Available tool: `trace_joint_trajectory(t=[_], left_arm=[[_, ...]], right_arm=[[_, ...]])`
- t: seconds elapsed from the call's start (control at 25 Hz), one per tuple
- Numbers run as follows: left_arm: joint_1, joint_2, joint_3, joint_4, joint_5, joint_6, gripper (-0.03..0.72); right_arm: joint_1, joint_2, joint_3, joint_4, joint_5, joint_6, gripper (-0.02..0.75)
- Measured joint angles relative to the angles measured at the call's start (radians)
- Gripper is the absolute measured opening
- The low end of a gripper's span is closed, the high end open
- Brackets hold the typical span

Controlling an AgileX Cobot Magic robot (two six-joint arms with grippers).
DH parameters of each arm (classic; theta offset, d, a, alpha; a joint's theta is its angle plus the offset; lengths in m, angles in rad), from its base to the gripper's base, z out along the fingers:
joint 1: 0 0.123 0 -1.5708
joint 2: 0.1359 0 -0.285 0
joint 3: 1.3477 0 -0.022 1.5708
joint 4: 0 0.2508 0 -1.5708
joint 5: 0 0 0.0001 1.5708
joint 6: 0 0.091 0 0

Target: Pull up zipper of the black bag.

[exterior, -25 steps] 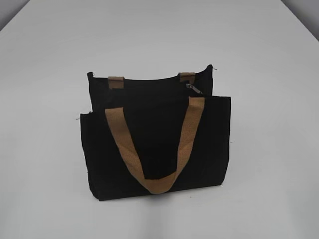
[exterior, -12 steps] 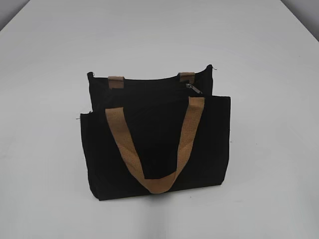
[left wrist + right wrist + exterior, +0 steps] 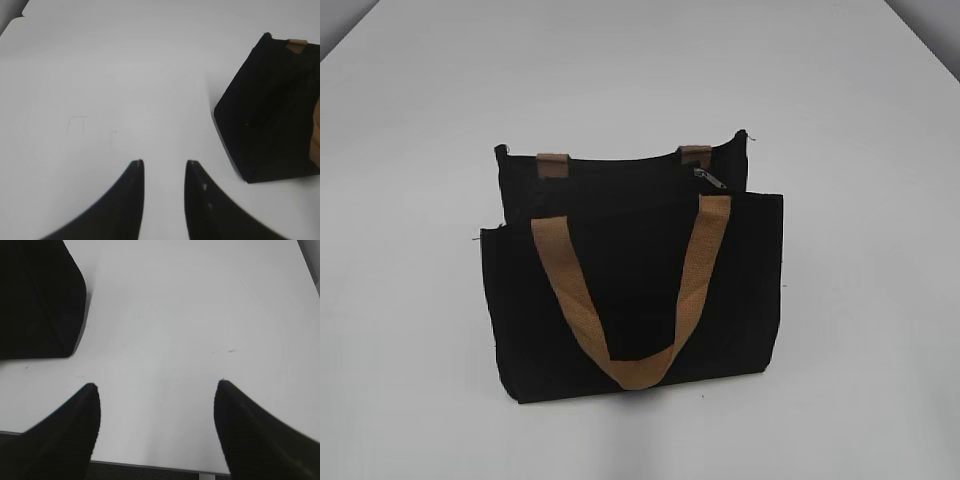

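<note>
The black bag (image 3: 630,290) stands upright in the middle of the white table, its front tan handle hanging down over the front panel. The small silver zipper pull (image 3: 710,179) lies near the right end of the bag's top, beside the rear handle's right tab. No gripper shows in the exterior view. My left gripper (image 3: 163,162) is open and empty over bare table, with the bag (image 3: 270,110) to its right and apart from it. My right gripper (image 3: 156,386) is wide open and empty near the table's front edge, with the bag's corner (image 3: 35,300) at upper left.
The white table (image 3: 850,120) spreads round the bag on all sides. Its front edge (image 3: 150,466) shows just below my right gripper's fingers. A dark strip lies beyond the table's far corners.
</note>
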Motion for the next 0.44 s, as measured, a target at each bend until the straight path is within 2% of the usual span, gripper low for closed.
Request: trace_joint_trajectory(t=[0.44], left_arm=[[0.000,0.000,0.000,0.000,0.000,0.000,0.216]], right_arm=[[0.000,0.000,0.000,0.000,0.000,0.000,0.548]])
